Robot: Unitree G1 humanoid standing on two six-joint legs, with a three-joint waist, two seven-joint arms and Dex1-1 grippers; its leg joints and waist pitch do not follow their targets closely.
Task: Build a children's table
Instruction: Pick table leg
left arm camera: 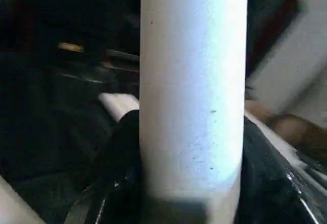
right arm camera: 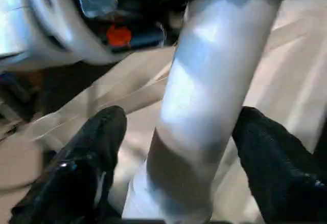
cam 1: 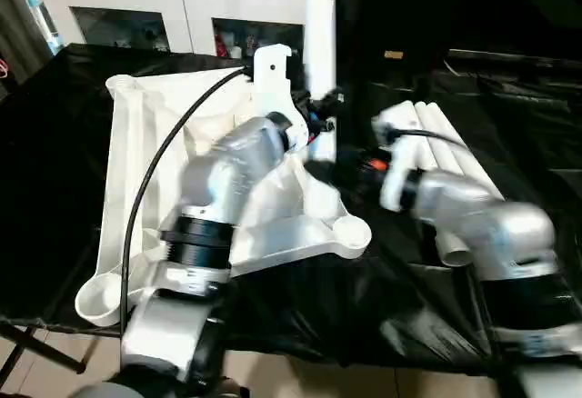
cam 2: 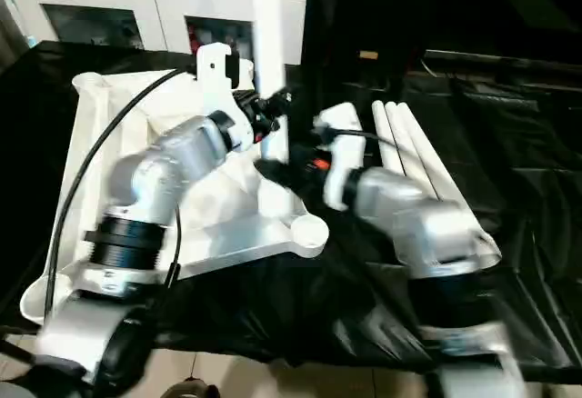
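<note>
The table top (cam 1: 150,189) lies underside up on a black-draped surface (cam 1: 55,144), its ribs and round corner sockets facing the camera — one socket (cam 1: 350,232) sits at the near corner, another at the far left near corner. One white tube leg (cam 1: 320,44) is held upright in the air in front of the top's right edge, rising out of frame in front of a white cabinet (cam 1: 182,7) with glass doors. Three more legs (cam 1: 446,148) lie side by side on the cloth to the right, just beside the right forearm.

The left gripper (cam 1: 314,125) reaches across the top to the upright leg; in its wrist view the tube sits between dark fingers, apparently clasped. The right gripper (right arm camera: 176,147) meets the same leg lower down, its black fingers (right arm camera: 87,168) spread either side of the tube with gaps showing — straddling, not yet pinching.

The parts look like light, hollow, rigid plastic, smooth and glossy, so probably slippery under hard pads. Once in its socket, the leg is best held low, where sideways force tips it least; a high hold would lever it. The ribbed top is likely stiff but light enough to slide on the cloth when pushed.
</note>
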